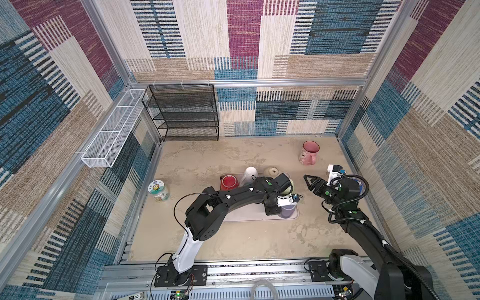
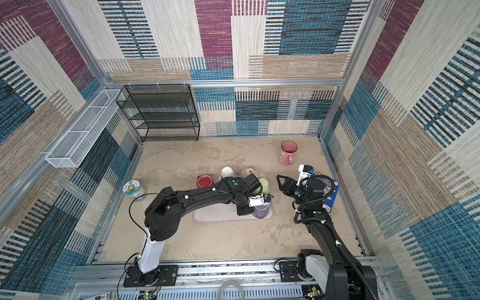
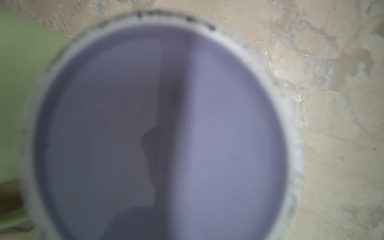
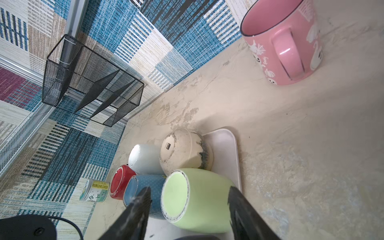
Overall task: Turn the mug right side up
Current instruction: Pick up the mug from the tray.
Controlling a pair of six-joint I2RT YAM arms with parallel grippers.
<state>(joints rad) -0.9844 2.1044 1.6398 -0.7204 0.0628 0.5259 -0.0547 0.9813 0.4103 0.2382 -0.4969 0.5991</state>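
Purple mug [image 1: 288, 212] stands base-up on the tray's [image 1: 241, 215] near right corner, beside the green mug [image 4: 203, 187]. We cannot tell whether our left pincer [image 1: 270, 210] grips it, and the right pincer [image 1: 308, 181] hangs released. A shallow hold could drop the purple mug onto its neighbours.

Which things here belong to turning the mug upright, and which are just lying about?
Job: purple mug, base up; tray.
Lying about: pink mug, already upright; red mug; white mug; cream mug; blue mug; green mug; can; rack; basket; blue box.
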